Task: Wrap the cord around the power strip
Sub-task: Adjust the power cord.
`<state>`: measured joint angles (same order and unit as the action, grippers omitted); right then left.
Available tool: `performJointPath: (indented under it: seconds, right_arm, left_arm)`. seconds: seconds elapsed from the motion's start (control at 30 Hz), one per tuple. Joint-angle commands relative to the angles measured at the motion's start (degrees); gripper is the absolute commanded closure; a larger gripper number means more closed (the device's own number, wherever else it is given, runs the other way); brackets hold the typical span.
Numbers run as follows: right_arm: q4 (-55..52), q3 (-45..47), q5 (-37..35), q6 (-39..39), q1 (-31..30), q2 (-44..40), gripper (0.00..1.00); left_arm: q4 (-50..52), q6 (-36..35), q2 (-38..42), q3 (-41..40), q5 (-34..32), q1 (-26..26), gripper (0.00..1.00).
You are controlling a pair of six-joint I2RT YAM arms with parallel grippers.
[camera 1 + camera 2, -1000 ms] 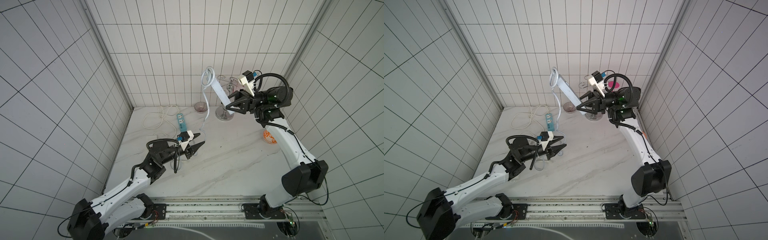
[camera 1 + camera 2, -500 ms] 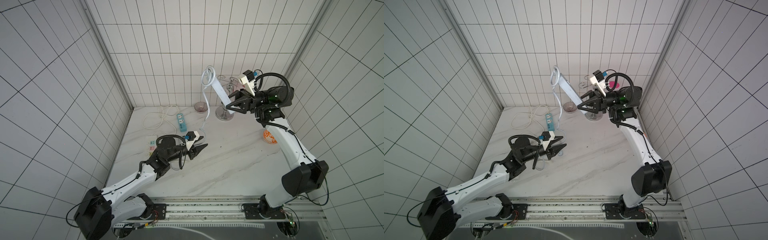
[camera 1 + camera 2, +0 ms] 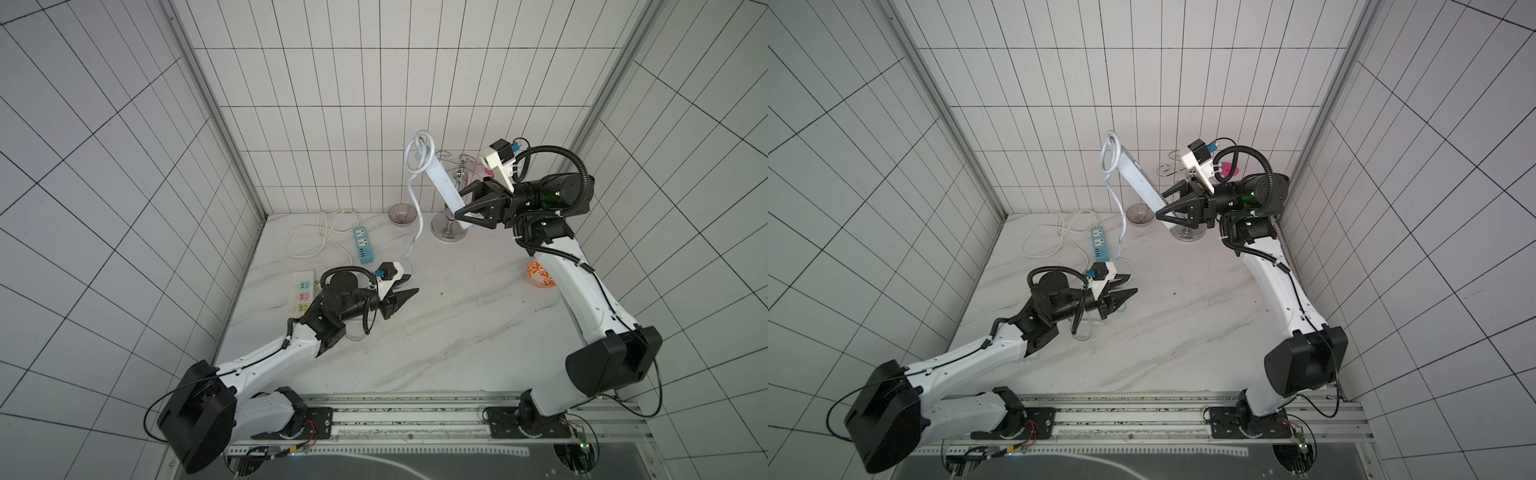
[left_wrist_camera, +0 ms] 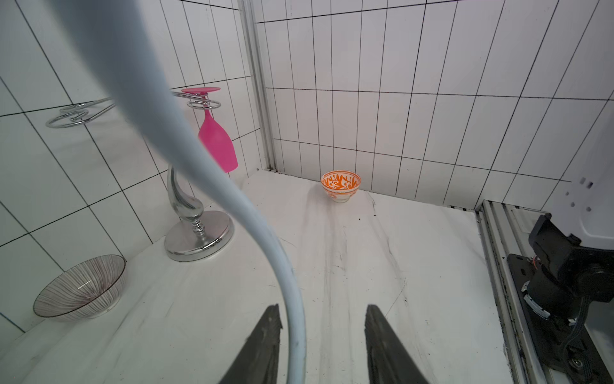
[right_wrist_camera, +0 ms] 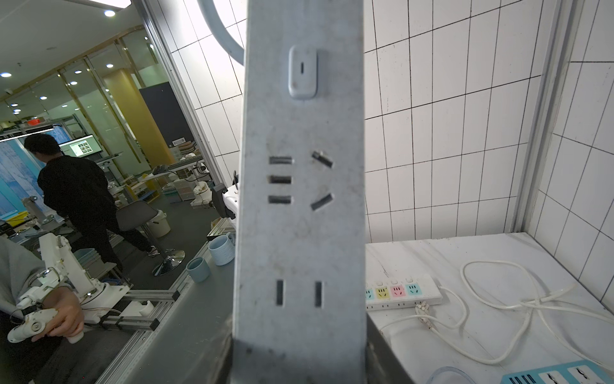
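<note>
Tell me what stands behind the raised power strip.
A chrome glass rack with a pink glass hanging upside down. In both top views the power strip and right claw cover part of its stem.

The cord (image 4: 146, 99) hangs from the raised power strip (image 3: 442, 187) to the table (image 3: 457, 316)

Matt, scuffed plastic power strip (image 5: 300, 232), smooth cord (image 4: 295, 316), perhaps rubbery, mirror-polished metal stand (image 4: 199, 237), veined marble-look table (image 4: 382, 252).
</note>
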<state>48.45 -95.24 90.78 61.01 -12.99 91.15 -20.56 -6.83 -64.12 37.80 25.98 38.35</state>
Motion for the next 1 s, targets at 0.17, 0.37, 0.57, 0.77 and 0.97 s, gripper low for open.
performJointPath:
  seconds: [0.17,0.37,0.57,0.77,0.97]
  right_arm:
    - [1.7,-6.2,2.1,-0.3,-0.4,-3.8,1.00]
    - [1.7,-4.8,2.2,-1.4,-1.1,-5.1,1.00]
    - [8.3,3.1,0.6,-1.8,-1.1,-8.9,1.00]
    - [9.7,5.6,0.2,-2.5,-0.5,-9.7,1.00]
    - [7.0,4.0,3.0,-3.2,-4.5,-10.5,1.00]
  left_arm:
    - [-3.8,1.9,-5.4,2.6,2.6,0.5,0.59]
    - [-1.5,1.1,-8.9,5.8,3.6,-0.1,0.99]
    - [7.3,-1.5,-6.9,7.7,-0.7,-3.1,1.00]
    - [10.9,-2.8,-4.8,7.8,-3.2,-6.2,1.00]
    - [15.4,-3.0,-12.1,16.0,-5.3,-13.0,1.00]
